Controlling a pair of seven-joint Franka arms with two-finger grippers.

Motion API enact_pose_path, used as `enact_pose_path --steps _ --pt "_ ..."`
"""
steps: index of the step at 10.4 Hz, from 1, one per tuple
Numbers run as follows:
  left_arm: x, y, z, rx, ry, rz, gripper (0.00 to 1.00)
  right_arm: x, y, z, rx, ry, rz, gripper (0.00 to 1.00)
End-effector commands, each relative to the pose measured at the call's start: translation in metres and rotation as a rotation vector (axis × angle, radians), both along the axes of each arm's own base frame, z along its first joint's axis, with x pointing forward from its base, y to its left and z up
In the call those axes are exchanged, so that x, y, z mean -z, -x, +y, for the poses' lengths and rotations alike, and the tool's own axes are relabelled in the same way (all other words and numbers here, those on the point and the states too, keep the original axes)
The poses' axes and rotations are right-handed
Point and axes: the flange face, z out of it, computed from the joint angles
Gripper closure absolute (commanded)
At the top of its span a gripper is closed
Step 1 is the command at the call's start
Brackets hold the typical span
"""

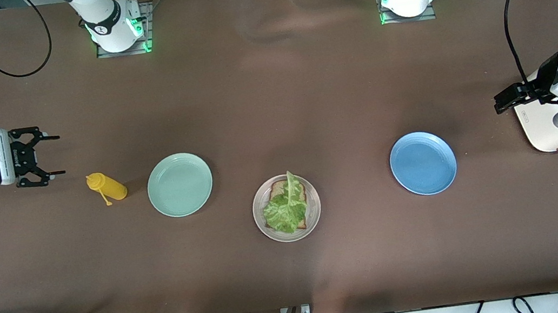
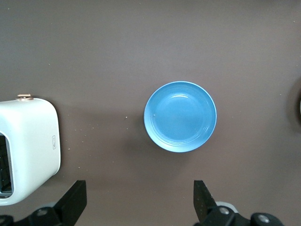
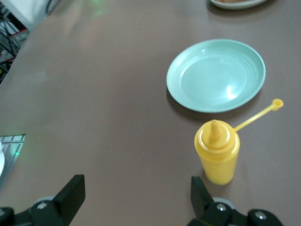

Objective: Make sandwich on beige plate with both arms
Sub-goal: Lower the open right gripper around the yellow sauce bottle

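**Mei:** Right gripper (image 1: 59, 154) hangs with its fingers spread wide at mid height on the edge of the front view, over bare table beside the yellow squeeze bottle (image 1: 107, 187). It holds nothing. The left gripper (image 2: 137, 205) is also spread and empty, over the table just beside the toaster (image 1: 538, 136).

**Jonas:** And the sandwich?

**Mei:** It is half built, low in the centre of the front view. The beige plate (image 1: 257, 213) carries one toast (image 1: 276, 189) with the lettuce leaf (image 1: 286, 211) on top. I see no second slice on the table. The mint-green plate (image 1: 179, 184) and the blue plate (image 1: 423, 163) are bare.

**Jonas:** So the top slice is what is missing. Maybe it is in the toaster?

**Mei:** I cannot tell, because the slot is barely visible. If it is, the left arm should pinch the slice by its edge and lift it straight. It should let go low over the leaf, so the lettuce does not slide. The right arm may steady the plate rim.
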Motion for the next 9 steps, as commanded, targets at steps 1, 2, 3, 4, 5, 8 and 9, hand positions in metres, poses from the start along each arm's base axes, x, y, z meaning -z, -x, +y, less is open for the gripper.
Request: enact_pose_path --steps 1,2,3,4,5,8,9 --pt "-0.007 0.002 0.0 0.012 -0.02 0.001 0.0 0.022 -0.018 0.0 -0.107 -0.13 -0.053 0.0" --pt "-0.007 0.002 -0.001 0.014 -0.02 0.001 0.0 0.039 -0.02 0.001 -0.129 -0.189 -0.07 0.0" --pt "-0.006 0.001 0.0 0.011 -0.02 0.002 0.0 0.057 -0.021 -0.004 -0.126 -0.221 -0.081 0.0" --pt "-0.007 0.002 -0.001 0.012 -0.02 0.001 0.0 0.07 -0.023 -0.008 -0.131 -0.23 -0.089 0.0" --pt "-0.007 0.002 0.0 0.011 -0.02 0.001 0.0 0.081 -0.025 -0.009 -0.125 -0.245 -0.103 0.0" --pt "-0.007 0.002 -0.001 0.014 -0.02 0.001 0.0 0.123 -0.031 -0.003 -0.103 -0.31 -0.127 0.0" --pt "-0.007 0.002 -0.001 0.014 -0.02 0.001 0.0 0.127 -0.033 -0.002 -0.093 -0.32 -0.134 0.0"
